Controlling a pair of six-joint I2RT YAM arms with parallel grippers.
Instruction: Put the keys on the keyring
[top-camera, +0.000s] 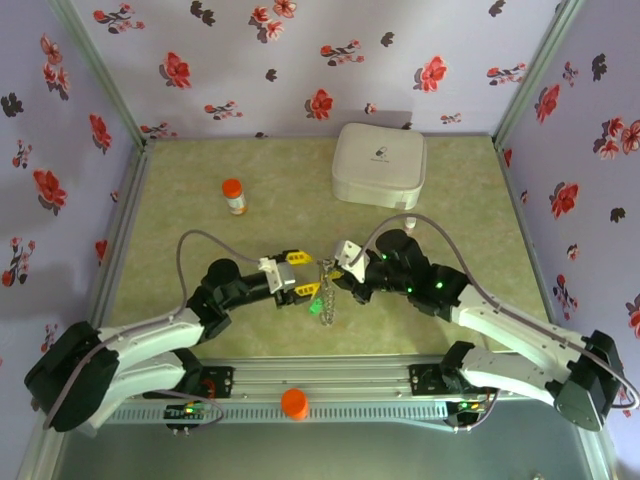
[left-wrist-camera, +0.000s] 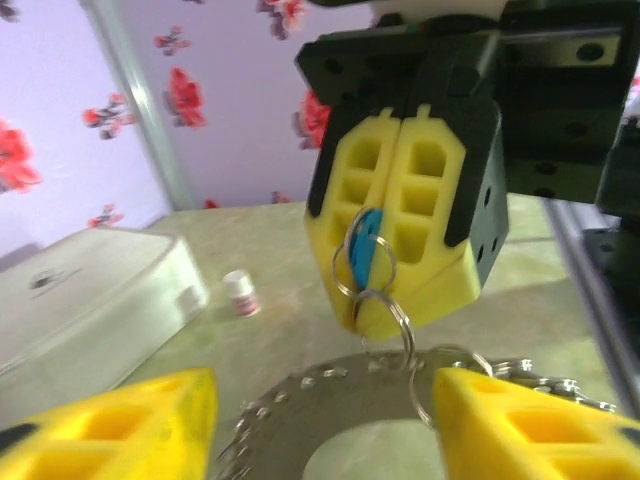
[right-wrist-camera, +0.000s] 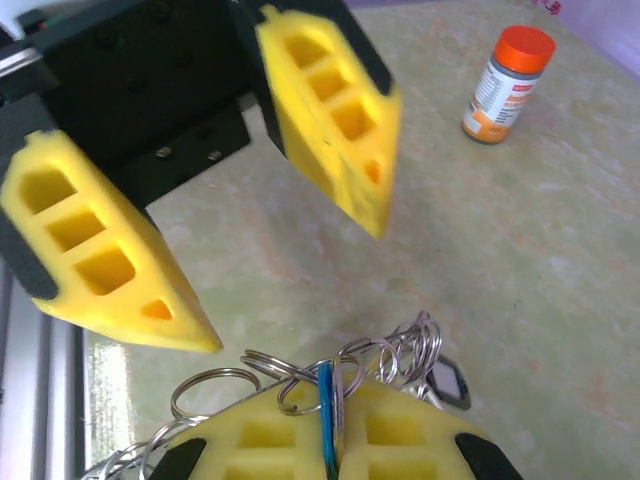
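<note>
Going left to right in the top view: the orange-capped bottle (top-camera: 233, 195) stands by itself on the table (top-camera: 180, 200), well apart from the arms.

Next is the left gripper (top-camera: 302, 275), and its jaws are spread wide with nothing in them. Its own wrist view shows one yellow finger (left-wrist-camera: 120, 430) on each side, with the beaded keyring (left-wrist-camera: 290, 395) arcing across the gap between them. I can't tell if the keyring touches either pad.

In the middle the keyring hangs as a stiff ring, seen edge-on, between the two grippers, and a green key (top-camera: 315, 307) dangles at the low end.

The right gripper (top-camera: 335, 268) faces the left one tip to tip, just beside it. It's clenched on a blue key (right-wrist-camera: 325, 400), which sits edge-on right in the seam between the pads. A bunch of split rings (right-wrist-camera: 210, 385) spills out from the tips, with a black key head (right-wrist-camera: 450, 380) next to them. From the left wrist camera the blue key pokes out of the closed fingertips, with rings linking down to the keyring.

The white rounded box (top-camera: 380, 165) sits at the back right, and a small white bottle (left-wrist-camera: 240, 293) stands near it.
</note>
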